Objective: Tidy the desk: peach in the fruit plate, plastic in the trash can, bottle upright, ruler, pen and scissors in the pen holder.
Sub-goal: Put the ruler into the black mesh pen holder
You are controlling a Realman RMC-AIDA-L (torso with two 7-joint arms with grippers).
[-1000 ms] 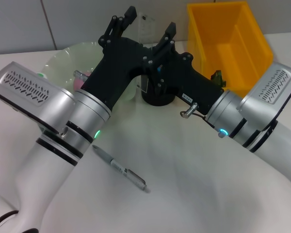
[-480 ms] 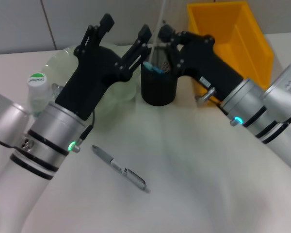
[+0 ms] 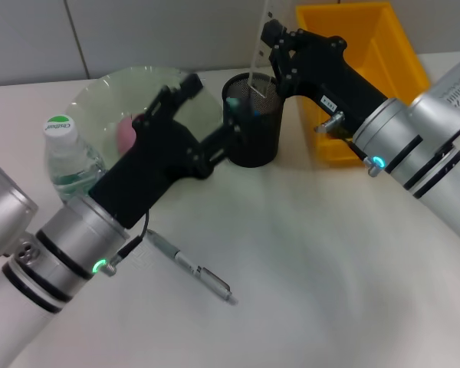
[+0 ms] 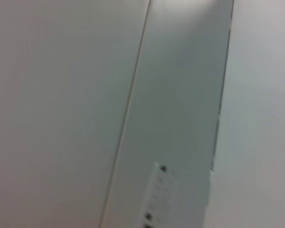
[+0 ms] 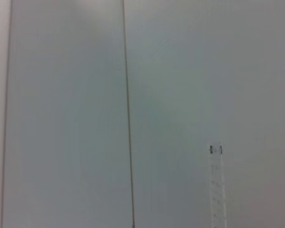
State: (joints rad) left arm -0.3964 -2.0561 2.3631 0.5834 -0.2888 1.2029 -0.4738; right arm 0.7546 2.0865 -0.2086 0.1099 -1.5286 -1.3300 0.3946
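Right gripper (image 3: 270, 34) clamps the clear plastic ruler (image 3: 257, 47), upright, lower end just over the mouth of the black mesh pen holder (image 3: 253, 130). Left gripper (image 3: 211, 113) spread, empty.

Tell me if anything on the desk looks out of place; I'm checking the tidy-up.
One thing: the pen lies flat on the table, outside the pen holder. The bottle stands upright, the peach sits in the fruit plate, and the right gripper holds the clear ruler upright over the holder.
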